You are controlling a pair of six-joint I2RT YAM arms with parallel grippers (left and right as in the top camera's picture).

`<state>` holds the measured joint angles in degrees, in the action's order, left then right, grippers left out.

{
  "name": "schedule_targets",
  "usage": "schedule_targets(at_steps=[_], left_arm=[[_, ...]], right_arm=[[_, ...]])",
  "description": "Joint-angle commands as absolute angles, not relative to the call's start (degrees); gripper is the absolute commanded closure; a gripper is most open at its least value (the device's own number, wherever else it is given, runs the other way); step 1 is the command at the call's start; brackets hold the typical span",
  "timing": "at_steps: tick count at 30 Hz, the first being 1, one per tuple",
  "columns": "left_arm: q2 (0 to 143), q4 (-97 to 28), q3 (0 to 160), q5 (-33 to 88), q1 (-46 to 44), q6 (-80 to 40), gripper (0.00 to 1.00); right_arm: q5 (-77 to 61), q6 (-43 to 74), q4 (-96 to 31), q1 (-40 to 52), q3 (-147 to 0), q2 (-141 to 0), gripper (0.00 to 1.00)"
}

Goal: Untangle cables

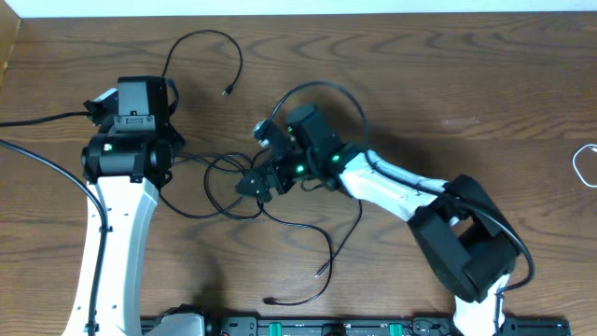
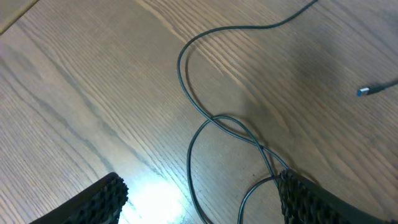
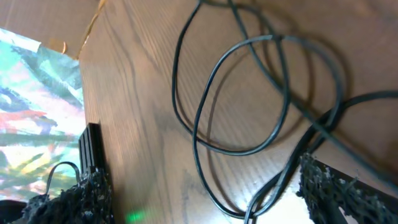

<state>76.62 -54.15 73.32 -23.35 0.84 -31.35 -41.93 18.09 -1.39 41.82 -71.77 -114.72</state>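
Observation:
Several thin black cables (image 1: 224,182) lie tangled in loops on the wooden table between the two arms. One loop runs up to a small plug (image 1: 227,91). Loose ends lie near the front (image 1: 320,273). My left gripper (image 2: 199,193) is open high over the table, with cable strands (image 2: 189,93) crossing on the table below its fingers. In the overhead view its fingers are hidden under the wrist (image 1: 140,117). My right gripper (image 1: 256,182) is open over the tangle. Looped cables (image 3: 249,93) lie on the table below its fingers (image 3: 202,193). A white cable (image 1: 586,163) lies at the far right edge.
Thick black arm cables run off the left edge (image 1: 37,119). A black rail (image 1: 326,327) lies along the table's front edge. A small blue-tipped plug (image 2: 364,91) lies at the right in the left wrist view.

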Motion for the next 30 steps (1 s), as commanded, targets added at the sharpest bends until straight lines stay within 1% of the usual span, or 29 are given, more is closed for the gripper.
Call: schedule_targets(at_steps=[1,7,10,12,17,20,24,30], left_arm=[[76.42,-54.61,73.34,-24.53,1.06,-32.03,0.21],[76.42,-54.63,73.34,-24.51,1.06,-32.03,0.21],[76.42,-54.63,73.34,-24.51,1.06,-32.03,0.21],[76.42,-54.63,73.34,-24.51,1.06,-32.03,0.21],[76.42,-54.65,73.34,-24.53,1.06,-32.01,0.21],[76.42,-54.63,73.34,-24.51,1.06,-32.03,0.21],[76.42,-54.63,73.34,-24.53,1.06,-32.01,0.21],[76.42,-54.63,73.34,-24.56,1.06,-32.01,0.21]], right_arm=[[-39.83,21.21,-0.86,43.09,-72.18,-115.52,0.04],[-34.24,21.26,-1.28,46.09,-72.18,-115.52,0.05],[-28.05,23.9,-2.04,48.07,-72.18,-115.55,0.07],[-23.77,25.61,-2.83,49.41,-72.16,-115.55,0.05],[-20.64,30.41,-2.59,50.0,-72.16,-117.8,0.05],[-21.65,33.39,-0.93,49.58,-72.16,-120.11,0.04],[-26.72,35.31,3.73,49.5,-72.16,-122.8,0.05],[-26.48,35.35,3.51,49.15,-72.16,-122.83,0.09]])
